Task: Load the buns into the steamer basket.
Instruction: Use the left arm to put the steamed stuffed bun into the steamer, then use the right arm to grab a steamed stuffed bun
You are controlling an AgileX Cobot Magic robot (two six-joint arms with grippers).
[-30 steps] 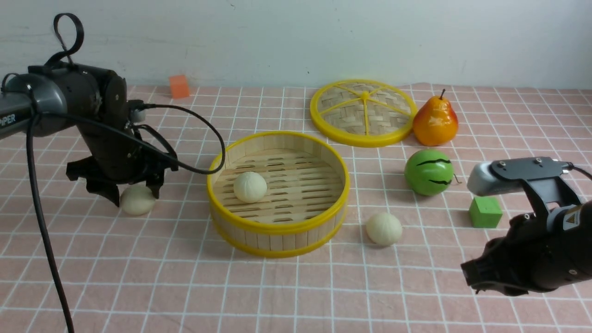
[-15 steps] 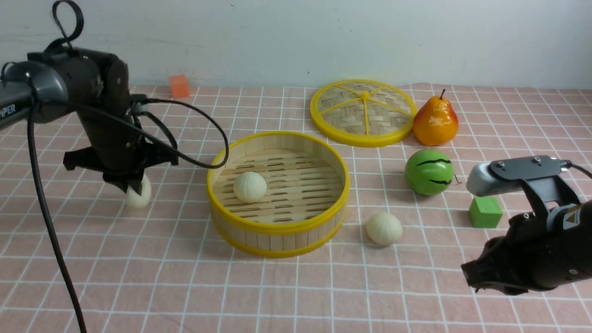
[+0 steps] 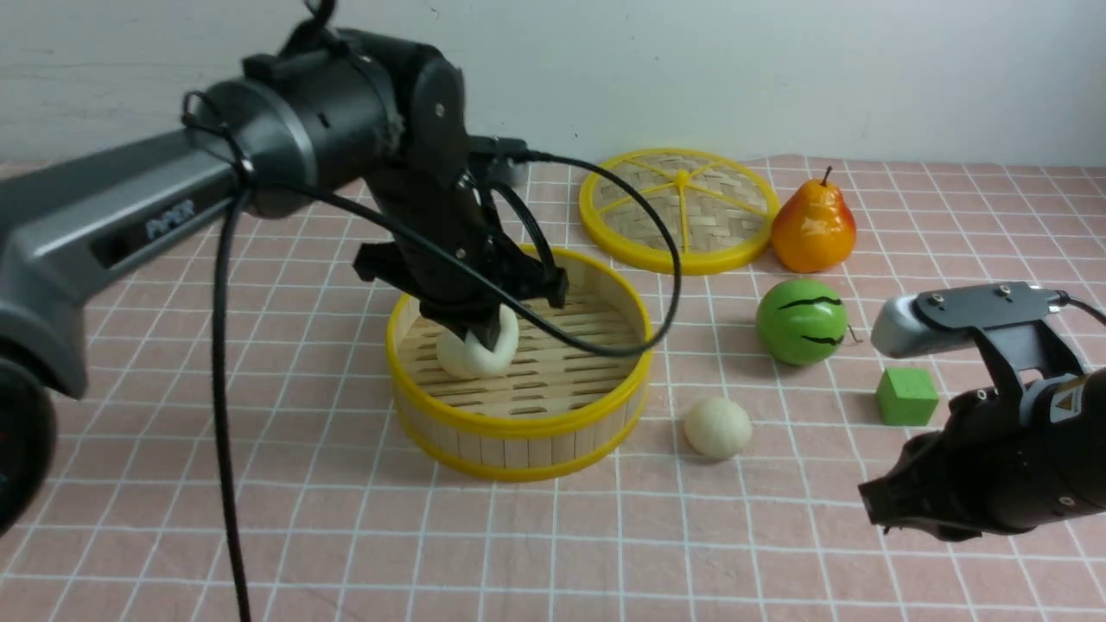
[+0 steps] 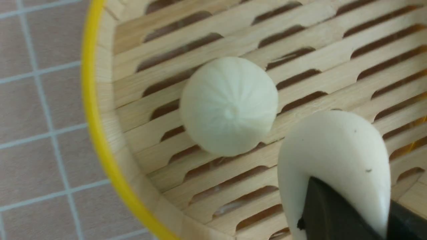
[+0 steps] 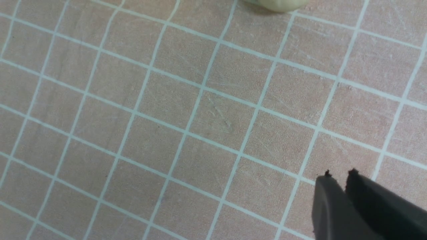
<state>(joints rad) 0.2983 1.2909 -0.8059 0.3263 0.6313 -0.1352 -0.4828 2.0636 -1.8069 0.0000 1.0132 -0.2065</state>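
Note:
The steamer basket (image 3: 518, 425) stands mid-table, with one bun (image 3: 456, 360) lying on its slatted floor. My left gripper (image 3: 486, 333) hangs just above that floor, shut on a second bun (image 3: 508, 333). In the left wrist view the held bun (image 4: 333, 146) is squeezed between the dark fingers (image 4: 328, 213), close beside the resting bun (image 4: 230, 105) and near the basket's yellow rim (image 4: 89, 100). A third bun (image 3: 717, 426) lies on the cloth right of the basket; only its edge shows in the right wrist view (image 5: 277, 3). My right gripper (image 3: 871, 511) (image 5: 339, 173) hovers low at front right, shut and holding nothing.
A woven yellow-rimmed lid (image 3: 678, 207) lies behind the basket, with a pear (image 3: 812, 226) to its right. A green striped melon (image 3: 802, 320) and a green cube (image 3: 905, 396) sit between the basket and my right arm. The left arm's black cable (image 3: 635, 337) loops over the basket.
My left gripper closed on the bun at the left of the table, lifted it and carried it right, over the basket. The right arm has hardly moved.

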